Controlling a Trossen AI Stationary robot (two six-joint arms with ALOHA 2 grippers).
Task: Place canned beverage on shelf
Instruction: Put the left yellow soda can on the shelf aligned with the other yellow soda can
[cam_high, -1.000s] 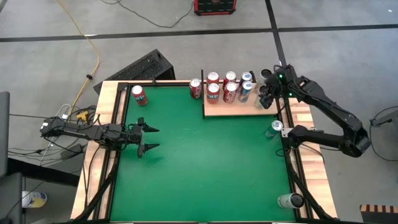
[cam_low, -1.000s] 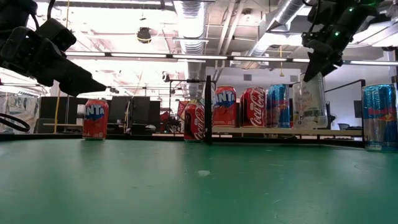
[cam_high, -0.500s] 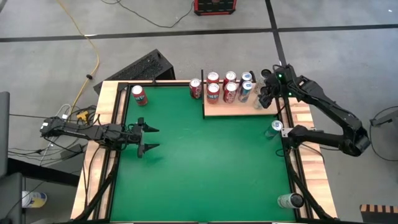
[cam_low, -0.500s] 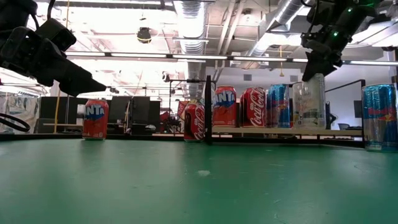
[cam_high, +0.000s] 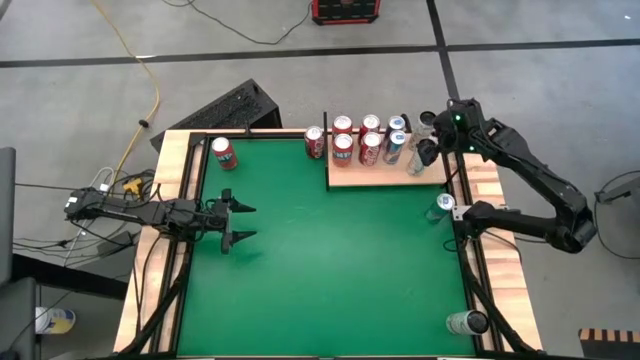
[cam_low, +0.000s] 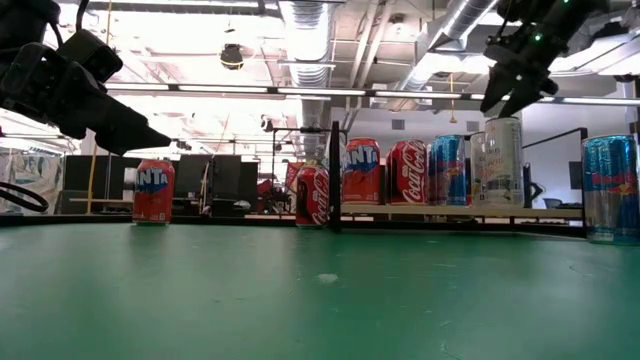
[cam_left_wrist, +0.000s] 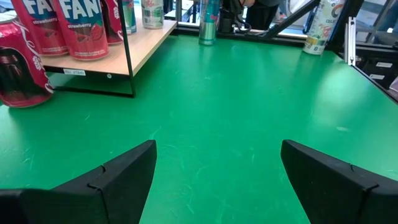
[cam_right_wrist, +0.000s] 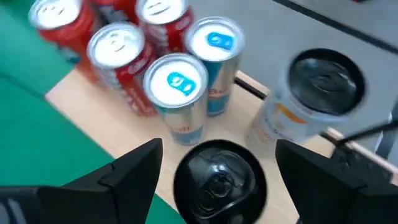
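1. The table (cam_high: 320, 260) has a flat green felt-looking top with pale wooden rails (cam_high: 180, 200) down its sides. The green shows faint scuffs in the left wrist view.
2. The shelf (cam_high: 385, 176) is a flat, pale wood-grain board in the far right corner of the table, with thin black posts (cam_low: 334, 175) at its edges. There's a small white label on its front edge in the left wrist view.
3. On the shelf: four red cans with silver tops (cam_high: 357, 138), two blue slim cans (cam_right_wrist: 186, 93), and two pale whitish cans with black lids. One is the clear-looking can (cam_low: 502, 163) at the shelf's right end, directly under the right gripper (cam_high: 432, 152).
4. The right gripper's claw is spread wide and is just above that can's black lid (cam_right_wrist: 219, 176), not gripping it. The can stands upright on the board.
5. Off the shelf: a red Coca-Cola can (cam_high: 315, 142) stands just left of the shelf's post, a red Fanta can (cam_high: 223, 152) sits in the far left corner, a blue slim can (cam_high: 445, 205) is at the right rail, and another pale can (cam_high: 466, 322) stands near the front right corner.
6. The left gripper (cam_high: 236, 221) hovers over the table's left side, its fingers wide apart and empty.
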